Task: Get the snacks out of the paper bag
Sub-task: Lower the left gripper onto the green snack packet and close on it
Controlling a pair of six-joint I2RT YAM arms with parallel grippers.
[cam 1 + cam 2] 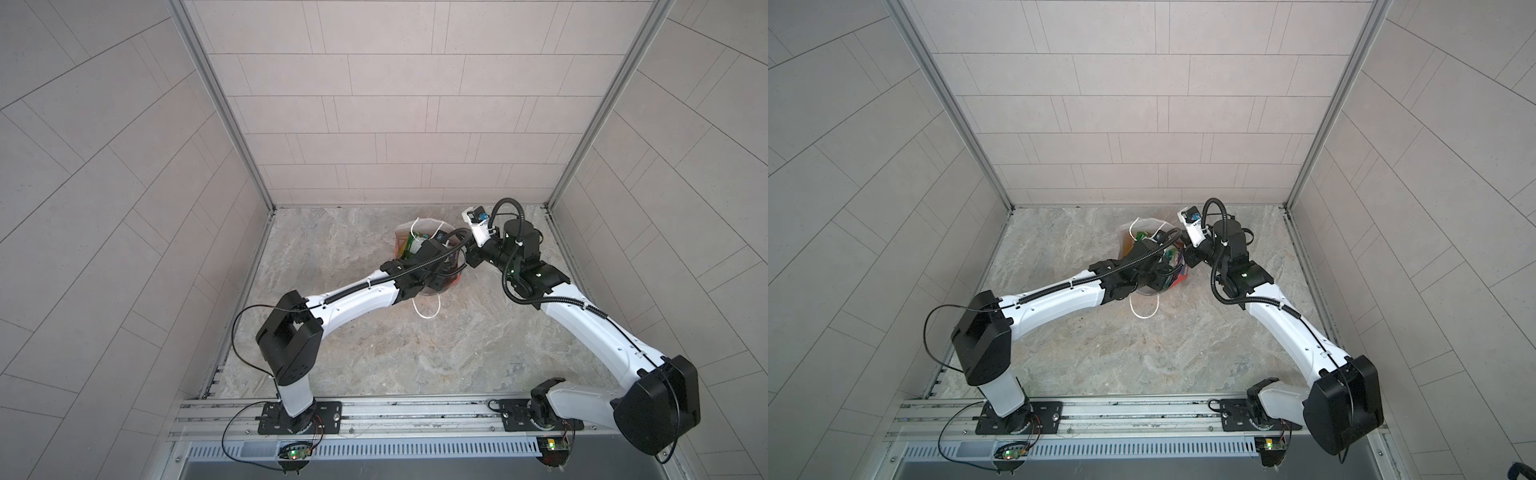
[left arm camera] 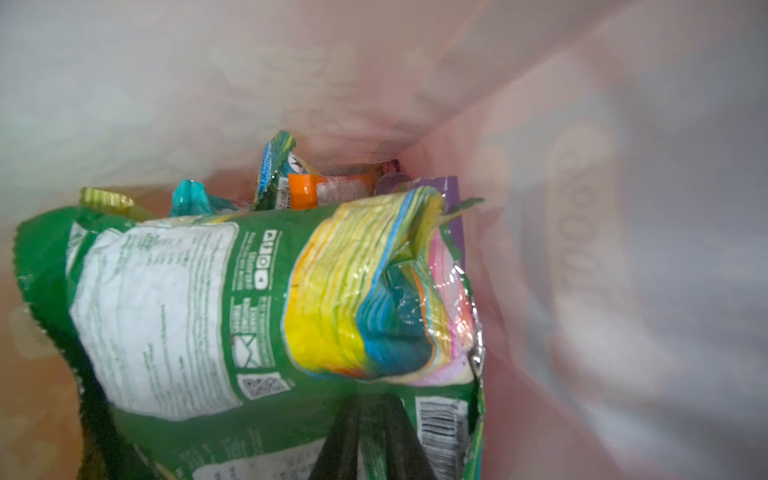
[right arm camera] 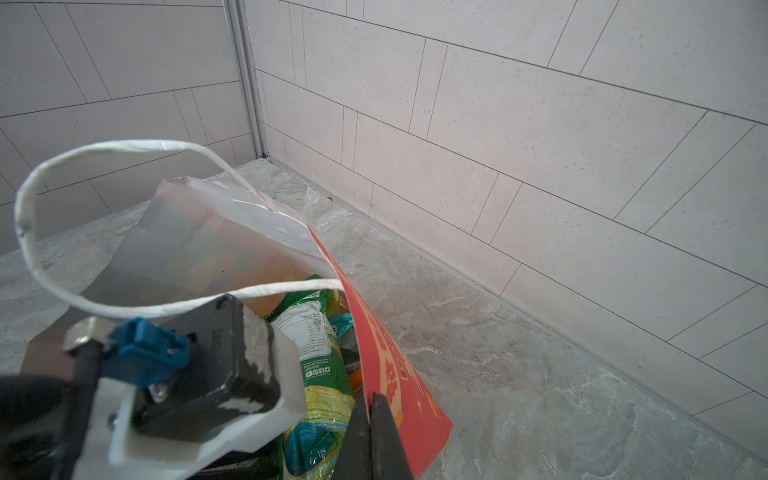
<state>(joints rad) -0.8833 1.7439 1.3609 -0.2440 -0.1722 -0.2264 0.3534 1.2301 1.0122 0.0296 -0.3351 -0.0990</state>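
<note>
left gripper (image 2: pixel 370 409), nearest the lens, pinches the green packet (image 2: pixel 187 311) by its near edge inside the bag (image 3: pixel 386 353). the packet runs crosswise ahead of the fingertips, other snacks (image 2: pixel 328 191) beyond it. right gripper (image 3: pixel 370 436) clamps the bag's red wall; the way out looks to be straight back.

- I see a grey, marble-patterned table (image 1: pixel 374 353) in both top views (image 1: pixel 1100 345), with walls on three sides.
- Only the bag (image 1: pixel 455 280) stands on it, toward the far side near the middle, mouth up (image 1: pixel 1127 237).
- A white handle (image 1: pixel 428 309) loops out on the bag's near side (image 1: pixel 1144 309); I cannot tell whether it touches the table.
- From the right wrist, the bag's red wall (image 3: pixel 386 353) has bare table (image 3: pixel 498 374) beyond it.
</note>
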